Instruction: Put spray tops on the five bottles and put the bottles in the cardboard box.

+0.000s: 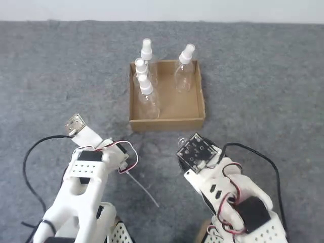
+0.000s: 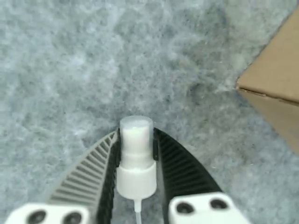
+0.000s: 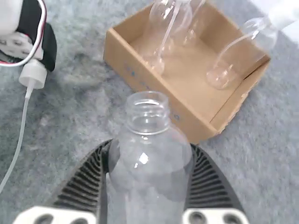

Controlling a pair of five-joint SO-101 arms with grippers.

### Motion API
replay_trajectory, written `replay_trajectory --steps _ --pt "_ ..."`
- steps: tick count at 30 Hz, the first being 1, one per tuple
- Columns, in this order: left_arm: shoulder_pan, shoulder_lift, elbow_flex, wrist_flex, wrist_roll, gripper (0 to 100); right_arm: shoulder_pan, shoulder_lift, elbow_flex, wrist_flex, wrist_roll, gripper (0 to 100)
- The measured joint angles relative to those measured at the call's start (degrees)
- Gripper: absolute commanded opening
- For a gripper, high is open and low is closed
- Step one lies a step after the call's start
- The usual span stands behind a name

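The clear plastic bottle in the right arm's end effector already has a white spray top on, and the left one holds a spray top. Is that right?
Not quite. The clear plastic bottle in the right end effector has no top on: the right wrist view shows its neck open. The left end effector does hold a white plastic spray top.
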Motion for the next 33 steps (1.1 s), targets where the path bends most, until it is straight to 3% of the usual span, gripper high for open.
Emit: replay_trajectory --steps 9,19,29,33 --pt "-3.1 -9.8 -0.2 3.8 0.1 1 -0.4 -9.1 8.7 -4.1 0.0 6.9" --pt "-3.0 -35.6 11.4 4.1 -0.4 1 -0.3 -10.6 12.3 -4.8 0.0 6.9" --pt "-7.7 -64.7 21.3 5.7 -0.2 1 -0.4 -10.6 15.4 -5.1 0.0 6.9" --pt "-7.9 -67.5 21.2 7.7 -0.2 1 -0.3 -10.6 15.4 -5.1 0.0 6.9"
